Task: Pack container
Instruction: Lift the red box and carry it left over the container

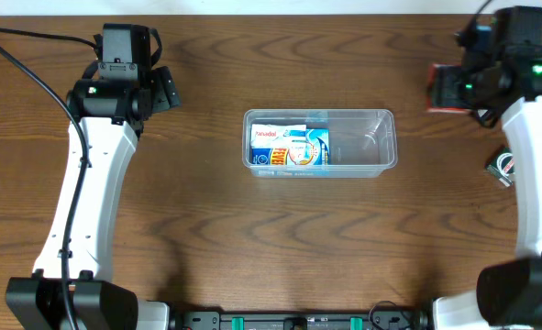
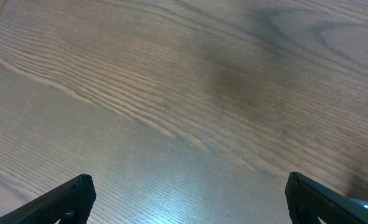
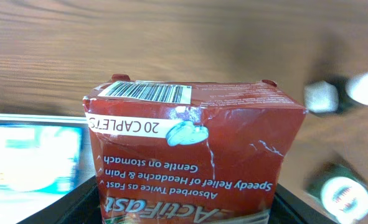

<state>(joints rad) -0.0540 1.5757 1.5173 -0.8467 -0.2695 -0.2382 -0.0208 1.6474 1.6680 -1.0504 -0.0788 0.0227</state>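
Now the wooden table [image 1: 206,229] is carrying the clear plastic container [image 1: 381,137] at its centre, a Panadol box [image 1: 284,147] lying in its left half. It is looking light, thin and slippery; I would be taking it by the rim. The right gripper [image 1: 456,87] is clamping a creased red ActiFast box [image 3: 190,155] well right of it; the left gripper [image 2: 190,202] is hanging empty, jaws apart.
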